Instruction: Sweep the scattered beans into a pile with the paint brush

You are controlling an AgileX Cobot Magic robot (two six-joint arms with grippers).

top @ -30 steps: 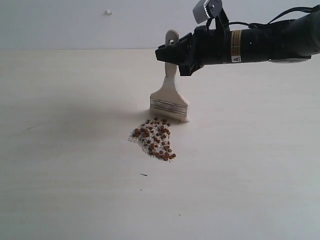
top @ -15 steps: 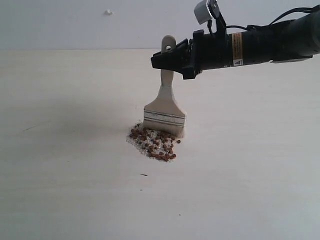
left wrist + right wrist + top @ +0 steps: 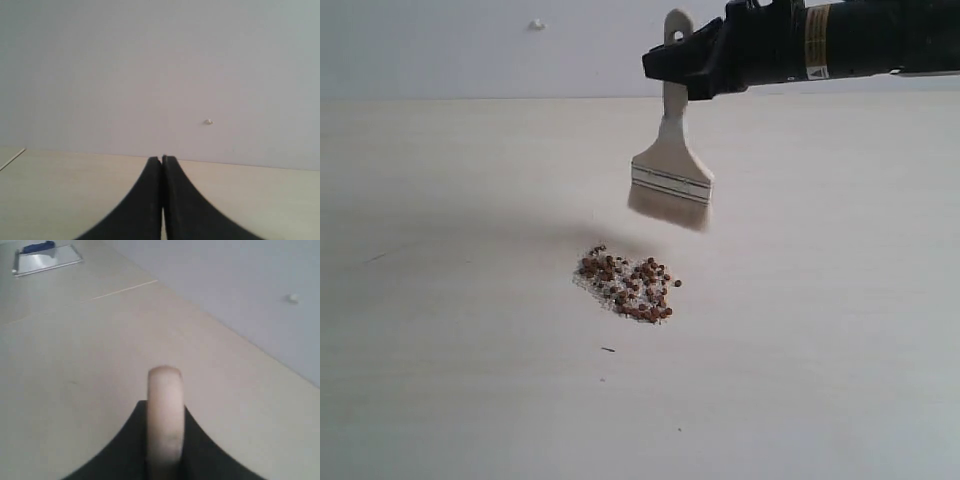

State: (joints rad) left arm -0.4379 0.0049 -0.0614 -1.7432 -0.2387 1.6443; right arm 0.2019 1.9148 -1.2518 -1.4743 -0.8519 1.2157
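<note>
Exterior view: the right gripper (image 3: 672,68), reaching in from the upper right of the frame, is clamped on the handle of the paint brush (image 3: 670,172), which hangs bristles-down above the table (image 3: 440,300), clear of its surface. The beans (image 3: 640,275) lie gathered in the pile (image 3: 620,290) just below centre, lower left of the bristles. The left gripper (image 3: 162,161), seen only by its wrist camera, has its jaws pressed together on nothing.

Saw a pale wood-grain table (image 3: 440,400) meeting a plain grey-white wall (image 3: 470,50) marked by one small white speck (image 3: 537,24), under soft even light, with a shiny plate (image 3: 47,259) lying flat far off.
</note>
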